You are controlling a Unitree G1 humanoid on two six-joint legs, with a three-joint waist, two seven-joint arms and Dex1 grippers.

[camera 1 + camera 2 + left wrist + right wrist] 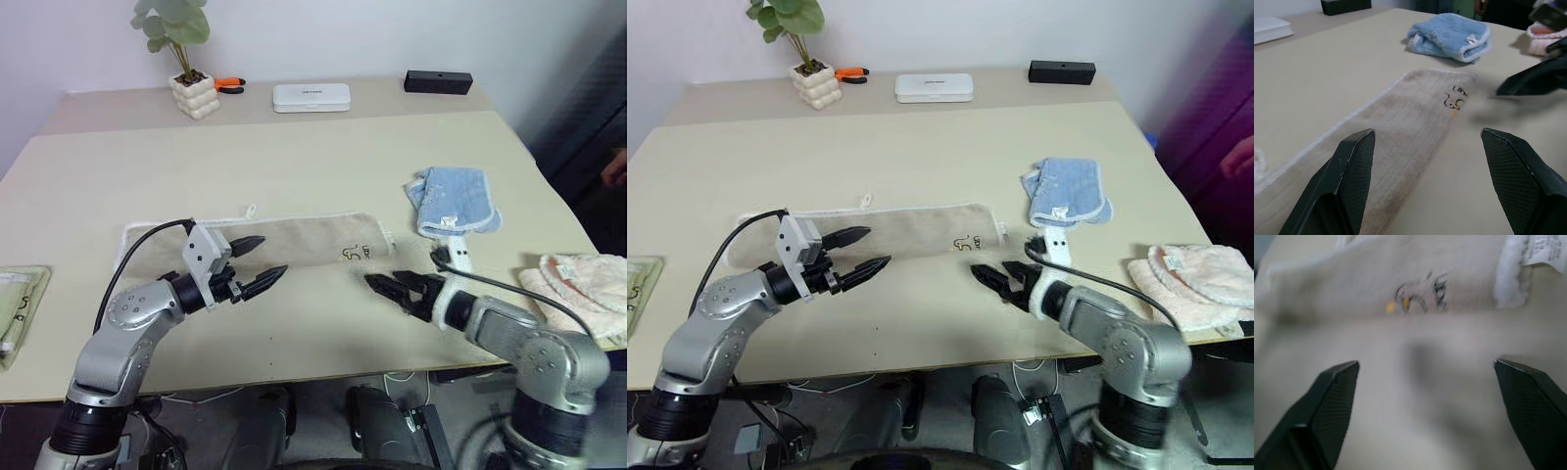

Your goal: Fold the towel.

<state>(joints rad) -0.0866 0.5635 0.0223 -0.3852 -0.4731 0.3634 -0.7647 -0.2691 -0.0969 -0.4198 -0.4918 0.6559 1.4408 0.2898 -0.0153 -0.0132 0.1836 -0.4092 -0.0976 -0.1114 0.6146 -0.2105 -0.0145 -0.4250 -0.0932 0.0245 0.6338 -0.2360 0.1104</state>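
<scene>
The towel (294,243) is a beige cloth lying flat as a long narrow strip across the middle of the table (294,157), with white edging and a small dark mark (355,253) near its right end. My left gripper (274,255) is open with nothing between its fingers, over the strip's near edge left of the middle, pointing right. My right gripper (380,280) is open and empty just in front of the towel's right end, pointing left toward the mark (1418,296). The left wrist view shows the towel (1415,127) stretching away and the right gripper's fingers (1533,81) beyond it.
A folded light-blue towel (453,199) lies right of the strip. A pale pink fluffy cloth (583,284) sits at the right table edge and a flat packet (15,308) at the left edge. A potted plant (193,93), white box (312,96) and black box (438,81) stand at the back.
</scene>
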